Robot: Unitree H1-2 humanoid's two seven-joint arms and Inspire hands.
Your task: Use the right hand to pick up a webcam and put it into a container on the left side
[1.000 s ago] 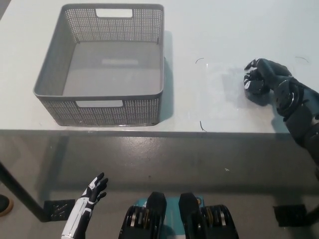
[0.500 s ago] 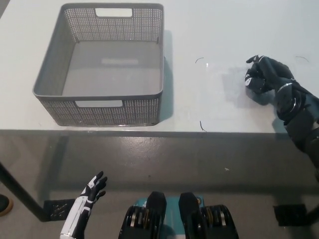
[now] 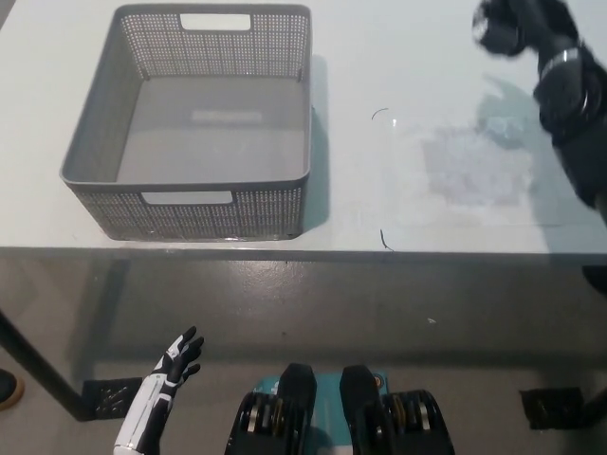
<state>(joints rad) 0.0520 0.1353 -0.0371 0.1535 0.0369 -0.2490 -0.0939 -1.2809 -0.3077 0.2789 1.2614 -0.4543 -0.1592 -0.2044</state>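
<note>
My black right hand is raised above the white table at the far right, blurred by motion. It is shut on a small black webcam, which pokes out at the hand's left side and is mostly hidden by the fingers. The grey mesh basket stands on the table's left half, well to the left of the hand, and nothing lies inside it. My white left hand rests low at the lower left, below the table's front edge, with its fingers spread.
A shiny scuffed patch and a few thin dark marks show on the table right of the basket. The table's front edge runs across the middle of the picture, with grey floor below it.
My right hand has risen off the table and moved toward the far edge, taking the webcam with it. The spot where it lay is now bare. The left hand has not moved.
</note>
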